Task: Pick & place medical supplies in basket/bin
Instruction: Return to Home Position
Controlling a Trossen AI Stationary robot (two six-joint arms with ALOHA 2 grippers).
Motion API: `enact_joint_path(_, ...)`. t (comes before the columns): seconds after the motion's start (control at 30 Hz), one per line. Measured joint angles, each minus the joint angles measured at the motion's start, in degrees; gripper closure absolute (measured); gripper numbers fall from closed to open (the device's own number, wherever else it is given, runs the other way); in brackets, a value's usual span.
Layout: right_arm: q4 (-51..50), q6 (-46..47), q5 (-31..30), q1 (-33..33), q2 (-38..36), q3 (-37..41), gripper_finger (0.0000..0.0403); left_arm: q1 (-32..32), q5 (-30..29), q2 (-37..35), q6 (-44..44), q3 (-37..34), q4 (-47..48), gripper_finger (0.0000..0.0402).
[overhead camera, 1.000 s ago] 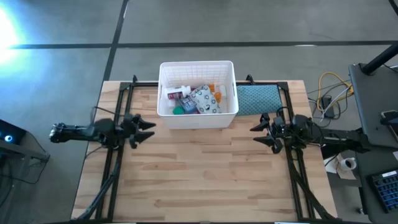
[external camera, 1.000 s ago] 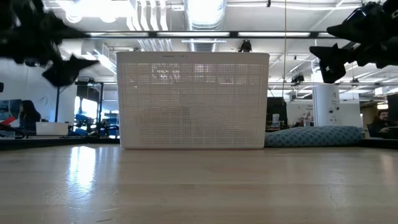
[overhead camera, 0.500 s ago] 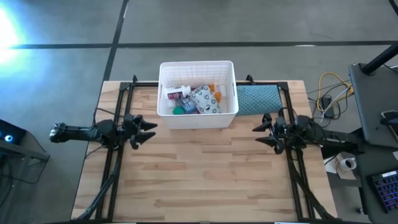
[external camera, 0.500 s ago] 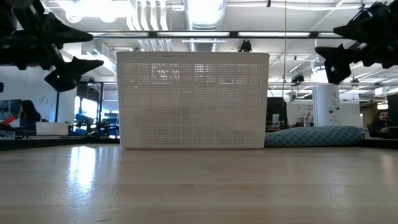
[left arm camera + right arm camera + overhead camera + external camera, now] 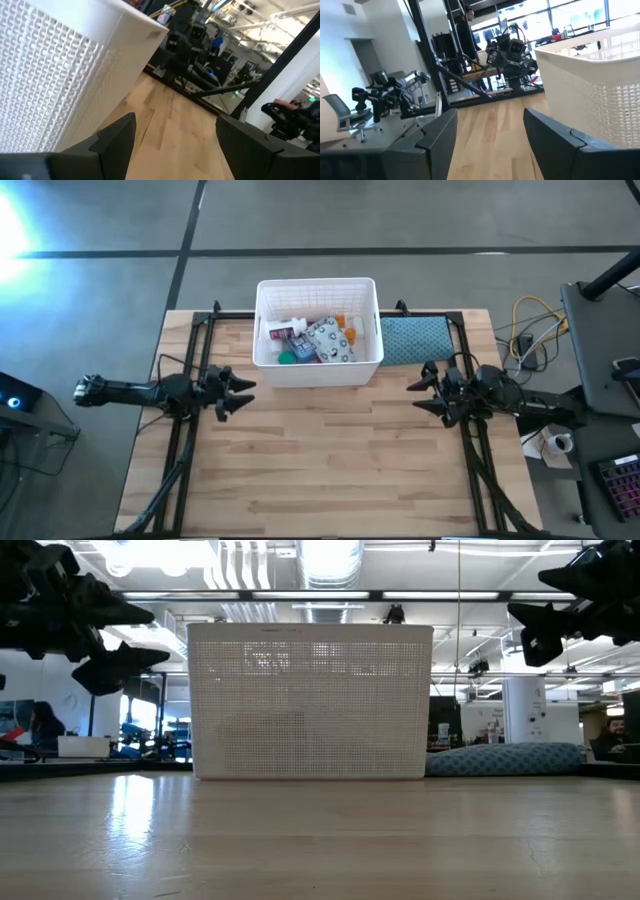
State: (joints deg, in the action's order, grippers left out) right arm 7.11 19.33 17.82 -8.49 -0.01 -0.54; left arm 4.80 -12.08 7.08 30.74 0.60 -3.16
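High view: the white basket (image 5: 318,373) stands at the far middle of the table (image 5: 330,465), and the supplies (image 5: 312,340) lie heaped inside it. Among them show a grey-white packet (image 5: 331,341), a white bottle (image 5: 290,330) with red on it, a green bit (image 5: 288,357) and an orange bit (image 5: 347,330). A blue-teal pad (image 5: 412,340) lies flat just beside the basket's right wall.

The left gripper (image 5: 243,395) hangs over the table's left part, near the basket's front left corner but apart from it, pointing towards the middle. Its fingers are spread and hold nothing. The right gripper (image 5: 413,397) faces it from the right side, in front of the pad, with its fingers likewise spread and empty. The two are well apart, with bare wood between them.

In the low view both grippers (image 5: 155,635) (image 5: 527,598) hang high above the tabletop, one on either side of the basket (image 5: 310,705), touching nothing.

The left wrist view shows its own fingers (image 5: 116,137) parted, with the basket's latticed wall (image 5: 55,85) close by. In the right wrist view the fingers (image 5: 440,135) are parted too, the basket (image 5: 592,87) stands to one side, and a person (image 5: 465,30) stands in the room beyond.
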Motion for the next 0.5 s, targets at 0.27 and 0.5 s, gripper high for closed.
enact_joint_path(0.27,0.04,0.13,0.07,-1.15,0.0,0.0,0.0183,0.0,-0.04,4.94,0.02,0.0,-0.02,0.0146)
enact_joint_path(0.5,0.06,0.13,0.07,-1.16,1.42,0.0,0.0183,0.0,-0.04,8.99,0.0,0.0,-0.03,0.0146)
